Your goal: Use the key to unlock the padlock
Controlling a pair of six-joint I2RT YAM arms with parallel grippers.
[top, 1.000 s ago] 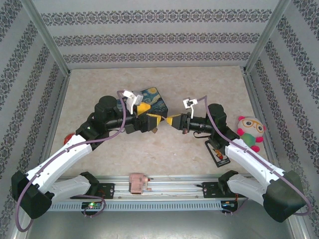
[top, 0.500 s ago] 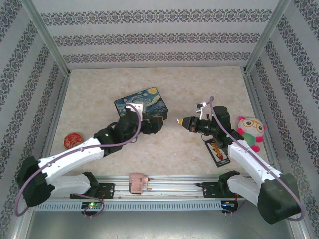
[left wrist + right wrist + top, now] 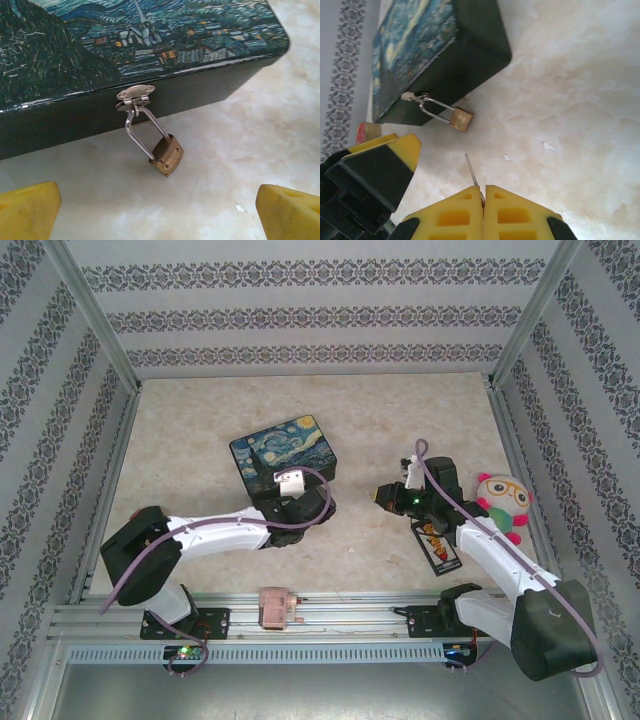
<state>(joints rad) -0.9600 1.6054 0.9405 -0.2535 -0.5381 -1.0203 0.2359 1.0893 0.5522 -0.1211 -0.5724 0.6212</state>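
The padlock (image 3: pixel 167 155) has a brass body and a silver shackle. It hangs from the hasp (image 3: pixel 135 95) on the front of the starry-night box (image 3: pixel 287 450) and its body rests tilted on the table. My left gripper (image 3: pixel 159 215) is open, low in front of the box, with the padlock a short way ahead between its yellow fingertips (image 3: pixel 27 210). My right gripper (image 3: pixel 484 189) is shut on the key (image 3: pixel 471 170), whose thin shaft sticks out towards the padlock (image 3: pixel 461 120), still apart from it. From above, the right gripper (image 3: pixel 385 495) stands right of the left gripper (image 3: pixel 312 508).
A plush toy (image 3: pixel 503 502) lies at the right wall, with a dark printed card (image 3: pixel 437 543) on the table beside the right arm. A pink block (image 3: pixel 277 605) sits on the front rail. A red disc (image 3: pixel 367 131) lies left of the box.
The two grippers were together in mid-air in front of the box. The left arm has since dropped low to the box's front, and the right gripper has drawn back to the right, still shut.
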